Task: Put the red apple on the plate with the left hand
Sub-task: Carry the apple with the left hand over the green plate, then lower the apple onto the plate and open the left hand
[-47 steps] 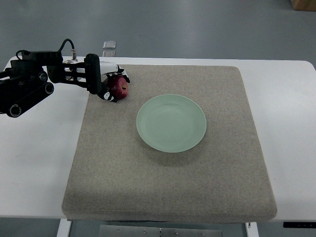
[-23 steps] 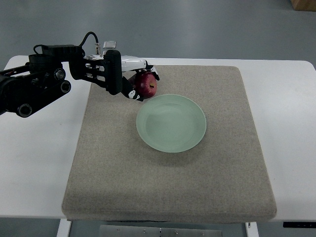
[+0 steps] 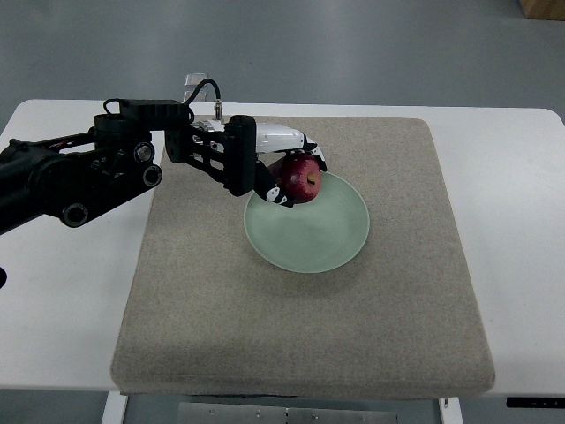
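Note:
A red apple (image 3: 300, 178) is held in my left hand (image 3: 284, 173), whose black and white fingers curl around it. The hand and apple hang over the upper left part of the pale green plate (image 3: 322, 237), which lies on the grey mat (image 3: 300, 327). My left arm (image 3: 79, 177) reaches in from the picture's left edge. Whether the apple touches the plate I cannot tell. No right arm shows.
The mat covers most of the white table (image 3: 521, 203). A small clear object (image 3: 196, 81) stands at the table's far edge behind the arm. A brown box corner (image 3: 543, 7) shows at the top right on the floor.
My left hand has carried the apple to the right, from the mat's upper left corner to above the plate's upper left rim. The plate has not moved.

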Robot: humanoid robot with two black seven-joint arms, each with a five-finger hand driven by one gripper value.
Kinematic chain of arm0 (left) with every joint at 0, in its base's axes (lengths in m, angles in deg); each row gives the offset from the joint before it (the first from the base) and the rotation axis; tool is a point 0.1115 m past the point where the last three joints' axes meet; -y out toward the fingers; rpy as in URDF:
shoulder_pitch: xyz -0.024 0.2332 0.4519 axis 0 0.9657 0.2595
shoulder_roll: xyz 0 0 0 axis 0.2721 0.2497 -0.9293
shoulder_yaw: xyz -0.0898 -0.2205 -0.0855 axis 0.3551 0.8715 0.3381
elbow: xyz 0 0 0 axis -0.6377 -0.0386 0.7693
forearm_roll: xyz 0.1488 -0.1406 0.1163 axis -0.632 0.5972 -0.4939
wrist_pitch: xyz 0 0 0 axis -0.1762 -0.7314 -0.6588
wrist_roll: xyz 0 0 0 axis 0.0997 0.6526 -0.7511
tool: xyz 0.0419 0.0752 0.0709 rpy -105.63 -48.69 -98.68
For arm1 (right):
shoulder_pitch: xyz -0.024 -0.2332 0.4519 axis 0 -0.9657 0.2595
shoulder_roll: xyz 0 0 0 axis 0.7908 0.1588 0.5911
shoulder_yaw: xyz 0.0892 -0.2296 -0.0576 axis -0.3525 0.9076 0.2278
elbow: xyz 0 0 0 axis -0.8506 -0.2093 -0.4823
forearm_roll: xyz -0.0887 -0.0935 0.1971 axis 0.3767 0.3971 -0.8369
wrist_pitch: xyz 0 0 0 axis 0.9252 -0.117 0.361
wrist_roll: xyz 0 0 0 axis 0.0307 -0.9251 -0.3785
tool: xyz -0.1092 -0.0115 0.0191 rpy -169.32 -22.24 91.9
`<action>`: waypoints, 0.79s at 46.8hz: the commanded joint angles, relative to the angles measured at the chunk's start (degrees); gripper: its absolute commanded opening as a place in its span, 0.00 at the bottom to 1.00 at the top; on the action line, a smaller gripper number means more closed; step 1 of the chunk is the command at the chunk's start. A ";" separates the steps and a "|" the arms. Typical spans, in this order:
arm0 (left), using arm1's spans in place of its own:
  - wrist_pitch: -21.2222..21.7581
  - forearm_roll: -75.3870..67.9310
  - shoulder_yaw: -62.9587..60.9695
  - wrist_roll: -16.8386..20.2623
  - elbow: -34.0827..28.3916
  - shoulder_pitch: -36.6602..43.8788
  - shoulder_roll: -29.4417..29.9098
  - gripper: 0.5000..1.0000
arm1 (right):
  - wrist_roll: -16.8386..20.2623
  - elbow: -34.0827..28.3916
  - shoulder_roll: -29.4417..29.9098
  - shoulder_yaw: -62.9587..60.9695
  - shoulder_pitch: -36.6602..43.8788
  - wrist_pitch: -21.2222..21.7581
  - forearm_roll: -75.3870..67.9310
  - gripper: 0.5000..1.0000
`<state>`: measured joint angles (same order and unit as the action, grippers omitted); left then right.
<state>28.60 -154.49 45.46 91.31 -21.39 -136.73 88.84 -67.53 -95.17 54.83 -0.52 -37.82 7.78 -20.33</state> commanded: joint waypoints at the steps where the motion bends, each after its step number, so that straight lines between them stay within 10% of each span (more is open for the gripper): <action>1: 0.00 -0.08 -0.12 -0.01 -0.03 0.11 -0.37 0.39 | 0.01 0.09 0.00 0.05 0.00 0.00 0.00 0.93; 37: -0.09 -0.25 -1.18 -0.09 -1.78 2.31 -3.10 0.55 | 0.01 0.08 0.00 -0.04 0.00 0.00 0.00 0.93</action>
<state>28.51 -154.83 44.28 91.21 -23.06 -134.41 85.76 -67.52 -95.12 54.83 -0.50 -37.82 7.78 -20.33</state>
